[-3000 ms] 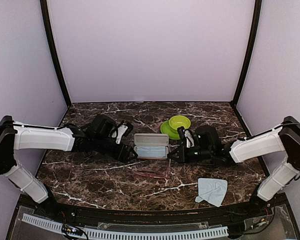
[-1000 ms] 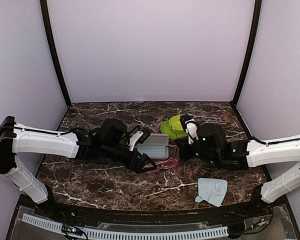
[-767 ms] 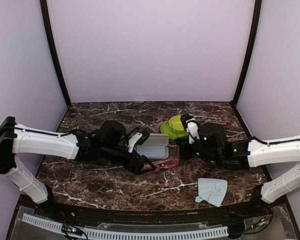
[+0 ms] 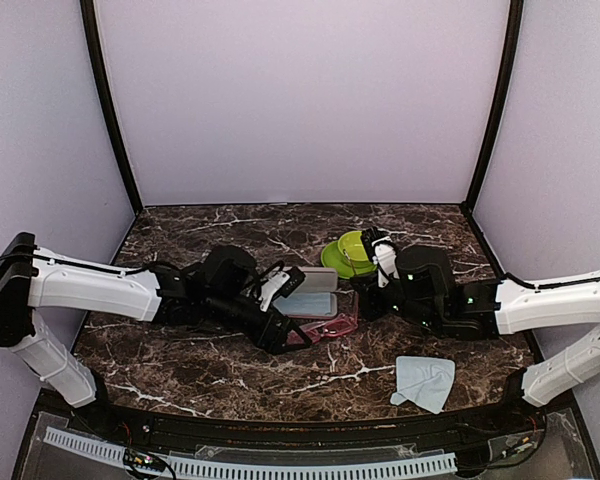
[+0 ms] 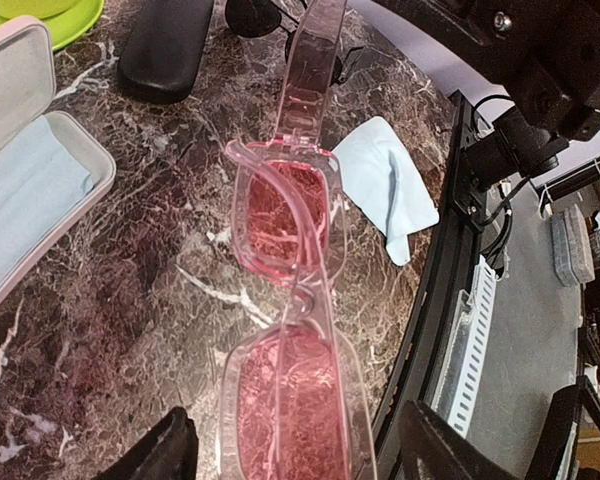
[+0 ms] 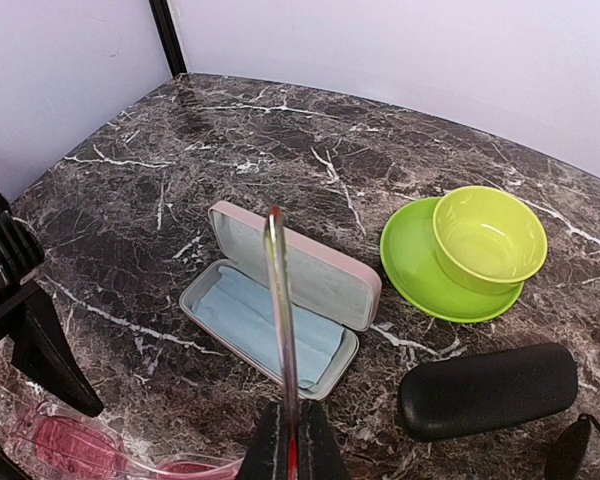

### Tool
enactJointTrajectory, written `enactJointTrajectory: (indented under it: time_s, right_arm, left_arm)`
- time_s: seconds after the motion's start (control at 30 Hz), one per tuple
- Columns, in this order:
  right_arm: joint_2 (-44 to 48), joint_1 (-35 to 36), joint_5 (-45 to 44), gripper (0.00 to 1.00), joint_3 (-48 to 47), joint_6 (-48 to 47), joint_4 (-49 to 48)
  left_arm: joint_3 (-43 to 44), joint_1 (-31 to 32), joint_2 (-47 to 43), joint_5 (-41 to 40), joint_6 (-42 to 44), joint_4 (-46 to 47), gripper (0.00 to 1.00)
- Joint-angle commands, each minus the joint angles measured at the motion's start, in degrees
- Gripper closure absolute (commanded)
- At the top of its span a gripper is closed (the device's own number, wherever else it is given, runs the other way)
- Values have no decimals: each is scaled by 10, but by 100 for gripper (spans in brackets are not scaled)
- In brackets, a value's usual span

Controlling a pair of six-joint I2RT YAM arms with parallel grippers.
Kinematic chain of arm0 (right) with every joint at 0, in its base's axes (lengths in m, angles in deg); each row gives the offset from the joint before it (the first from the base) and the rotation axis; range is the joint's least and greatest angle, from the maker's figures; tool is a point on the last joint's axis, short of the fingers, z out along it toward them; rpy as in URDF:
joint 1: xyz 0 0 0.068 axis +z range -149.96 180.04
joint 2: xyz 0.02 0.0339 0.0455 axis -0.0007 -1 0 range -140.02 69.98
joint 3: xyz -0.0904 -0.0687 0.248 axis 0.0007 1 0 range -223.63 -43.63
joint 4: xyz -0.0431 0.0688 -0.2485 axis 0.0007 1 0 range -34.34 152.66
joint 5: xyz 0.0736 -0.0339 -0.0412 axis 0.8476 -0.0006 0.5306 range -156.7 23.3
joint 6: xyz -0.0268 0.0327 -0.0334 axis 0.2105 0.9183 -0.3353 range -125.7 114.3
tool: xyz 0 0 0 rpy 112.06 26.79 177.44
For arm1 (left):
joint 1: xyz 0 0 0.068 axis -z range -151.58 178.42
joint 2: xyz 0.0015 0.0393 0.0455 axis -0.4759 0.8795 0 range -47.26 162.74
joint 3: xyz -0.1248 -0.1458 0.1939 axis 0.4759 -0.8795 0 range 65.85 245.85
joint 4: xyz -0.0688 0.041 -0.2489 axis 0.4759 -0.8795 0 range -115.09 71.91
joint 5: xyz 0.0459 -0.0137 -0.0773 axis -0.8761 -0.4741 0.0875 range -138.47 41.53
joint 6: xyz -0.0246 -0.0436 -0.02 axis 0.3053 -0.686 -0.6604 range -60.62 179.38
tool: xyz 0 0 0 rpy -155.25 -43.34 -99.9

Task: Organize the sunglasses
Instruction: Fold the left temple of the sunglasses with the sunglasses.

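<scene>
Item one, red-pink sunglasses [image 4: 327, 327]: located near the middle of the marble table [image 4: 180, 350], just at 5 o'clock of the pink case [image 4: 308, 298], between the two grippers. One temple is unfolded and runs from the lens front toward the right arm. The other appears folded across the lenses. Whether the lens front rests on the marble or hangs just above it cannot be told.

Right gripper [image 6: 290, 447]: clenched on the unfolded temple, which stands edge-on between its fingers in the wrist view.

Left gripper [image 5: 295, 455]: released. Its fingers [image 5: 165, 455] straddle the nearer lens, one on either side, with a sliver of gap showing at each. No contact is visible.

Item two, black wire-frame sunglasses [image 6: 572, 452]: both dark lenses show, at the top of the left wrist view. It lies on the table near the black oval case [image 6: 488, 390], at that case's 4 o'clock. In the overhead view the right arm hides this pair.

Surroundings: the pink case lies open, lid raised, with pale blue lining showing. The green bowl [image 4: 361, 243] sits on the green plate [image 4: 335, 262], at 1 o'clock of the pink case. The blue cloth [image 4: 425, 382] lies flat at 5 o'clock of the right gripper, well apart from it, toward the table's near edge.
</scene>
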Motion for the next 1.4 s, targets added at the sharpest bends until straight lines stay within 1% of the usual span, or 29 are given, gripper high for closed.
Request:
enactJointTrajectory:
  time_s: [0.0, 0.23, 0.63, 0.73, 0.87, 0.97, 1.17, 1.37]
  right_arm:
    - [2, 6, -3, 100, -10, 8, -19]
    - [-1, 6, -2, 100, -12, 9, -18]
    - [-8, 6, 7, 100, -14, 13, -19]
    - [-13, 6, 11, 93, -18, 14, -17]
    - [-13, 6, 25, 81, -15, 15, -19]
    - [-13, 6, 35, 73, -13, 17, -22]
    - [-6, 6, 68, 64, -4, 22, -38]
    - [-11, 6, 117, 60, 2, 21, -55]
  left_arm:
    - [12, 4, 6, 3, 9, -14, 32]
    - [18, 5, 9, 0, 13, -19, 48]
    - [27, 5, 10, 4, 13, -22, 67]
    - [27, 5, 7, 4, 12, -21, 74]
    - [28, 5, 3, -4, 13, -23, 82]
    - [29, 5, 1, -6, 15, -24, 87]
    - [32, 5, 2, -22, 17, -30, 90]
    - [36, 5, 4, -26, 19, -33, 92]
